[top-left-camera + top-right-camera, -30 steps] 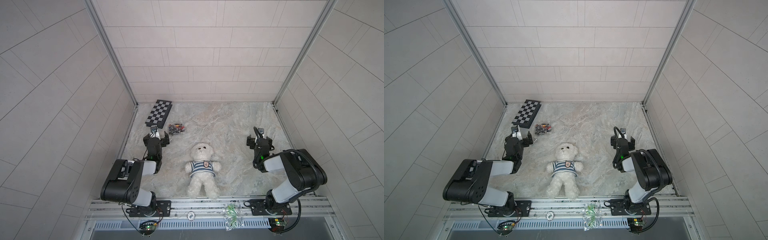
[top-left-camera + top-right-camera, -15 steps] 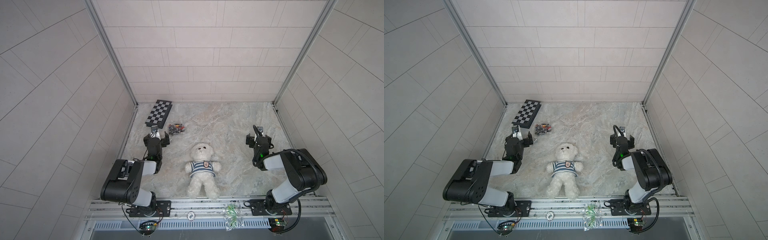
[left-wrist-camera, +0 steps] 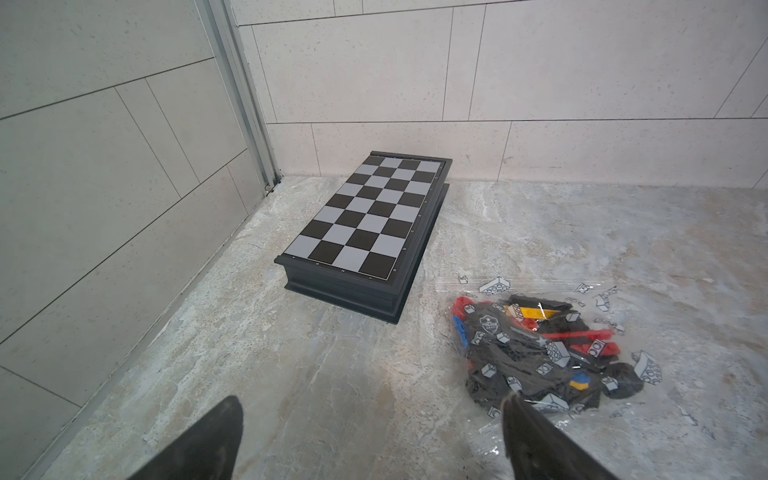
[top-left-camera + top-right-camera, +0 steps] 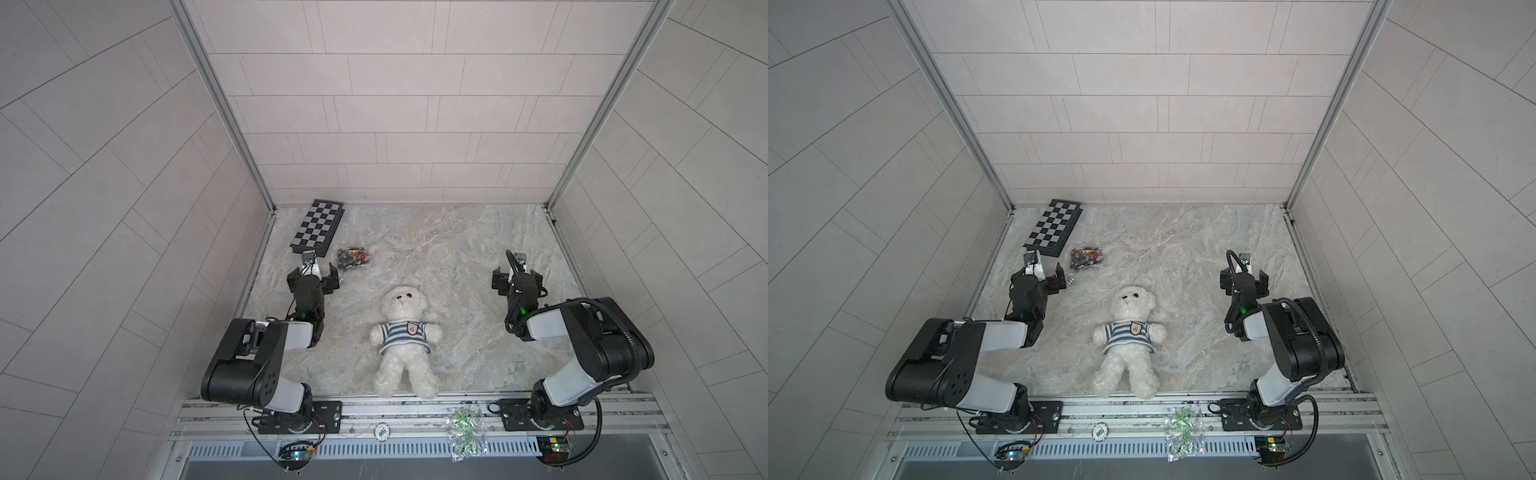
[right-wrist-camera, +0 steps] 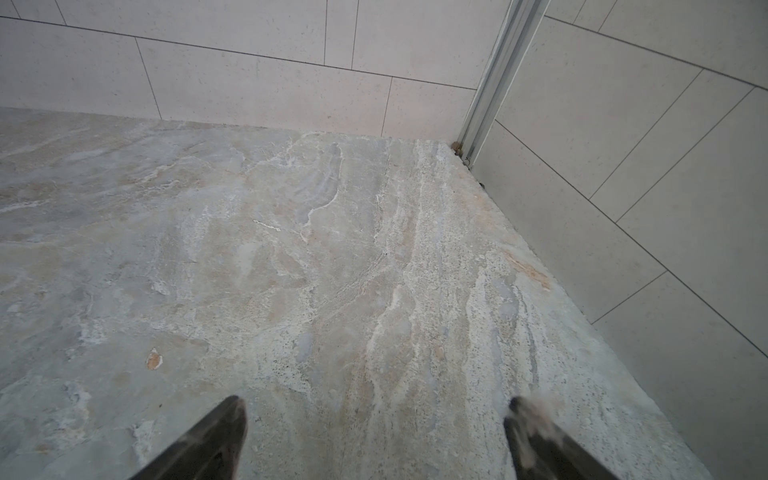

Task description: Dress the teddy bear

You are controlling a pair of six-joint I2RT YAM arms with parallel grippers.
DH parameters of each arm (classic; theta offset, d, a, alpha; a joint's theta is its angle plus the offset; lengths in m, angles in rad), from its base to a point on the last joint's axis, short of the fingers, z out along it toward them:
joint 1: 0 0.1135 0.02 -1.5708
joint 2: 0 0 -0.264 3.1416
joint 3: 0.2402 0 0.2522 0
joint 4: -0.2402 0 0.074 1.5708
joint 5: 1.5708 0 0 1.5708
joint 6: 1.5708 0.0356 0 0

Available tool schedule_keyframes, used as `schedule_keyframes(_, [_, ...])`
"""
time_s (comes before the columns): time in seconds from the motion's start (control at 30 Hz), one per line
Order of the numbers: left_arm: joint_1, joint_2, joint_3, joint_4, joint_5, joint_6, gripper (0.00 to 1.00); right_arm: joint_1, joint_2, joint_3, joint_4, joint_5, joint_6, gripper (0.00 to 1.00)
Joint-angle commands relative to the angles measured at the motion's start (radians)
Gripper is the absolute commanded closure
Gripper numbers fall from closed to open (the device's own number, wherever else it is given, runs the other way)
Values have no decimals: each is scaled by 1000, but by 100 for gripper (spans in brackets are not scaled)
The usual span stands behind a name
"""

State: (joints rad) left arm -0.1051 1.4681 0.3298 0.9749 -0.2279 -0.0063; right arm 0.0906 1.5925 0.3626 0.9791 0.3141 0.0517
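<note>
Teddy bear (image 4: 402, 365) lies face-up at centre-front of the table (image 4: 457, 249). Striped shirt (image 4: 399, 337) is on, paws out of both sleeves, so it looks dressed. Step in hand, I'd say: stay clear, at most smooth the hem. Left gripper (image 4: 312, 273) and right gripper (image 4: 517, 276) are both wide open, empty, well apart from the bear. Its feet are at the front rail. Chessboard (image 4: 318, 224) and brick bag (image 4: 352, 257) crowd the left; the right side is open.

Left arm (image 4: 249, 357): your elbow is folded back low, with the forearm reaching forward on the left side.
Left gripper (image 4: 313, 277): your jaws stand wide apart; both dark fingertips (image 3: 224, 419) show in the wrist view.
Right arm (image 4: 598, 345): you have it folded the same way, forearm pointing forward on the right.
Right gripper (image 4: 517, 277): your jaws are spread wide here too, level with the other gripper.
</note>
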Motion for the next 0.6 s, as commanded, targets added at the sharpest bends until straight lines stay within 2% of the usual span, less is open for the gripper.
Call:
schedule_keyframes(0.0, [-2, 1, 21, -6, -4, 9, 0, -1, -3, 2, 2, -3, -7, 0])
schedule_keyframes(0.1, [-3, 1, 21, -5, -4, 8, 0, -3, -5, 2, 3, -19, -7, 0])
schedule_keyframes(0.17, [-3, 1, 21, -4, -4, 9, 0, -6, -6, 19, -30, -128, -43, 3])
schedule_keyframes(0.23, [-2, 1, 21, -4, -5, 9, 0, -12, -6, 10, -18, -176, -48, 3])
schedule_keyframes(0.57, [-4, 1, 22, -7, -2, 10, 0, -17, -6, 18, -33, -146, -39, 1])
